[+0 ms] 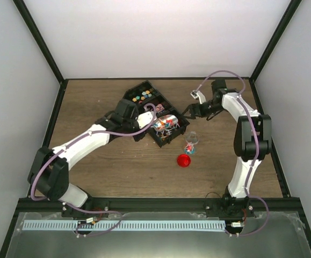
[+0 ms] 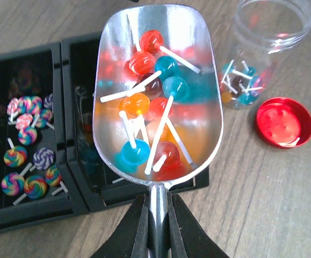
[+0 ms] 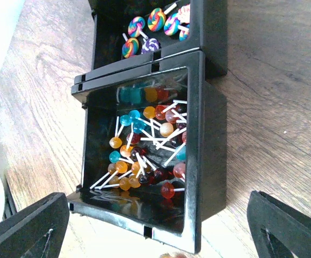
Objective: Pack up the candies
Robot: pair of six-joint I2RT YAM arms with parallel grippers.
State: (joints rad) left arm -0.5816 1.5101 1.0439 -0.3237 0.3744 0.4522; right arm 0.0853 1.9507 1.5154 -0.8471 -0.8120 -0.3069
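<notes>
My left gripper (image 2: pixel 159 226) is shut on the handle of a silvery metal scoop (image 2: pixel 198 43), also in the top view (image 1: pixel 164 123). The scoop holds several tiny lollipop candies (image 2: pixel 144 62) in red, blue and orange. It hovers over a black bin (image 2: pixel 64 107), short of a clear jar (image 2: pixel 268 48) with a few candies in its bottom. My right gripper (image 3: pixel 158 228) is open and empty, with one finger (image 3: pixel 26 231) on each side of the end of the black bin (image 3: pixel 214 134), which holds many candies (image 3: pixel 144 140). In the top view the right gripper (image 1: pixel 190 112) is at the bin's right side.
A round red lid (image 2: pixel 283 122) lies on the wooden table beside the jar (image 1: pixel 192 141); the top view shows it as well (image 1: pixel 183 160). A second black compartment holds swirl lollipops (image 2: pixel 29 156). Black frame posts and white walls border the table.
</notes>
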